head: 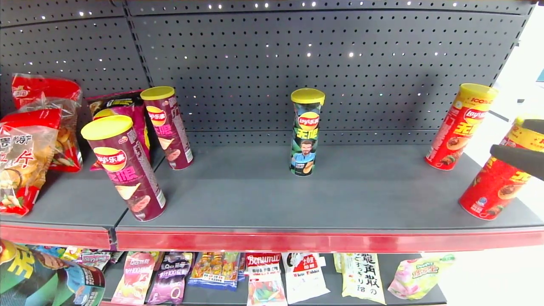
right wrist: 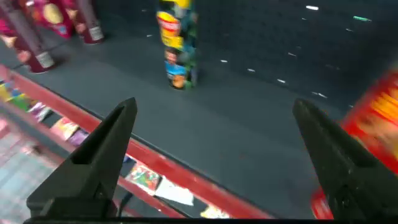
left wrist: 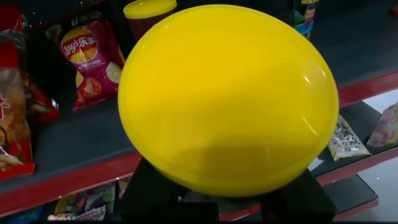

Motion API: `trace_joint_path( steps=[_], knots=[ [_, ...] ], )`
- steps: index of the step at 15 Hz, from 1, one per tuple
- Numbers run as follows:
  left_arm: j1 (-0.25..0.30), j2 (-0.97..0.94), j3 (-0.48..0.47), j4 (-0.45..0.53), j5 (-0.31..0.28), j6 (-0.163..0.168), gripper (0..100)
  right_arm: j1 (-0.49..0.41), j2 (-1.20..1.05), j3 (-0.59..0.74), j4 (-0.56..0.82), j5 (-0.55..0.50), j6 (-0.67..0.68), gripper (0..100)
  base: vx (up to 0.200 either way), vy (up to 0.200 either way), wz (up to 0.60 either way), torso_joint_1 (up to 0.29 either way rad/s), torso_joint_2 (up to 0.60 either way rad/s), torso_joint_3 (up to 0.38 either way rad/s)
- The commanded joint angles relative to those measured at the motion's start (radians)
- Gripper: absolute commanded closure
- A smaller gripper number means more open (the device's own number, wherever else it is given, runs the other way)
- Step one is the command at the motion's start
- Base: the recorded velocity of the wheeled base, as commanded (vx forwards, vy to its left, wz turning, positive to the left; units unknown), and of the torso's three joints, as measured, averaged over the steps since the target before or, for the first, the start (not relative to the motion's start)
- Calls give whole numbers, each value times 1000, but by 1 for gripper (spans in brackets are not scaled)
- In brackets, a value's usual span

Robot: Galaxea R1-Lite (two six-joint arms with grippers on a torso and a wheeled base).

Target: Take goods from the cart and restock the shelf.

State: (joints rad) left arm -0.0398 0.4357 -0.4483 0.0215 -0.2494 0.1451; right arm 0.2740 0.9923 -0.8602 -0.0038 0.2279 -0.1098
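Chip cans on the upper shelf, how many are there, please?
5: front purple can and rear purple can at left; green can in the middle; rear red can and front red can at right.

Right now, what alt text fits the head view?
A dark grey metal shelf with a red front edge holds five tall yellow-lidded crisp cans: two maroon cans left, one green-and-black can centre, two red cans right. The open right gripper is by the nearer red can.

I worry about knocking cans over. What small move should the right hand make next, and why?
Probably draw the right hand straight back from the shelf. It is open and empty, close beside the front red can, which already stands on the shelf, so that can looks placed.
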Motion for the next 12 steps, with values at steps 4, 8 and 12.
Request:
trace_joint_path(
  steps=[4,8,12],
  knots=[
    [0,5,-4,0,5,4,100,151,447,-65,-315,-16,2,0,0,0,0,0,0,0],
    [0,11,-6,0,41,5,100,197,571,-94,-418,-15,25,0,0,0,0,0,0,0],
    [0,11,-6,0,56,5,100,226,675,-161,-421,-24,27,0,0,0,0,0,0,0]
  ],
)
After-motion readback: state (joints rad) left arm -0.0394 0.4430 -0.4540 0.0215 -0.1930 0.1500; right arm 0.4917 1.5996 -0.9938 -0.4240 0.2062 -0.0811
